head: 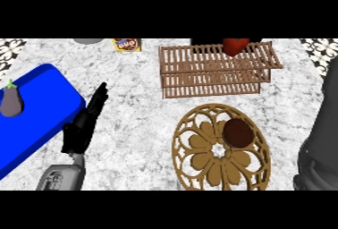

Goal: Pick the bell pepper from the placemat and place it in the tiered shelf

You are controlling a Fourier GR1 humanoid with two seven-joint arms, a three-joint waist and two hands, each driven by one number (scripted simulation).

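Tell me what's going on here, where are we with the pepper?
The red bell pepper is up at the back of the tiered shelf, at the view's top edge. A black shape beside it may be the right hand, but whether it holds the pepper does not show. The right forearm runs along the right edge. A dark round thing lies on the placemat. The left hand rests open beside the blue board that carries an eggplant.

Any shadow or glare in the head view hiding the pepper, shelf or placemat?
Head view: even light, no glare; the pepper on the shelf is cut by the upper edge; a dark round patch lies on the placemat; a big grey shape blocks the right side.
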